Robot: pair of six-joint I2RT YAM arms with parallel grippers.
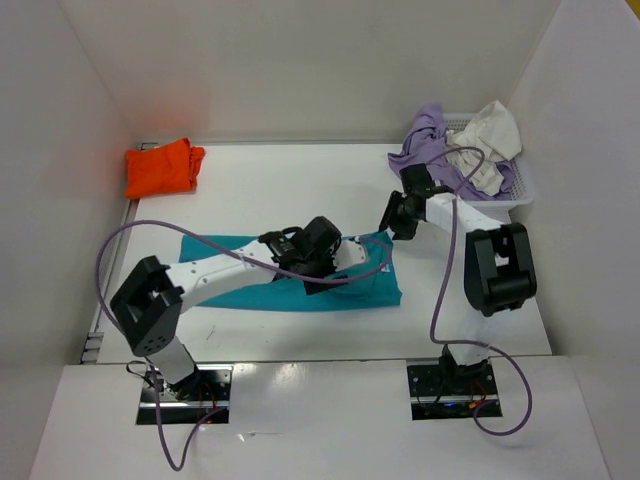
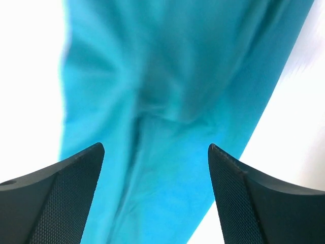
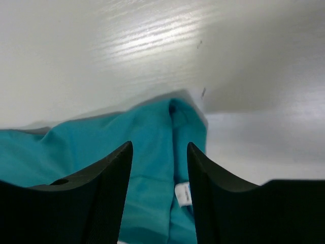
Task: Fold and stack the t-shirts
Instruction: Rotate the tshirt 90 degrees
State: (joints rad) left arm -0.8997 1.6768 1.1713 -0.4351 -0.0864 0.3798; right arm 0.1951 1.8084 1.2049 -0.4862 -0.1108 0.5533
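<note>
A teal-blue t-shirt [image 1: 370, 288] lies in a long flat strip across the middle of the table. My left gripper [image 1: 340, 258] hovers over its right half. In the left wrist view the left gripper [image 2: 156, 147] is open, with wrinkled teal cloth [image 2: 167, 91] below and nothing between the fingers. My right gripper [image 1: 392, 222] is at the shirt's far right corner. It [image 3: 160, 145] is open above the teal shirt [image 3: 147, 152], whose white label [image 3: 183, 194] shows. An orange t-shirt [image 1: 162, 167] lies folded at the back left. The lavender [image 1: 428, 140] and off-white [image 1: 495, 135] t-shirts are piled in the basket.
The white mesh basket [image 1: 522, 192] stands at the back right against the right wall. White walls close in the table on the left, back and right. Purple cables loop from both arms over the near part of the table.
</note>
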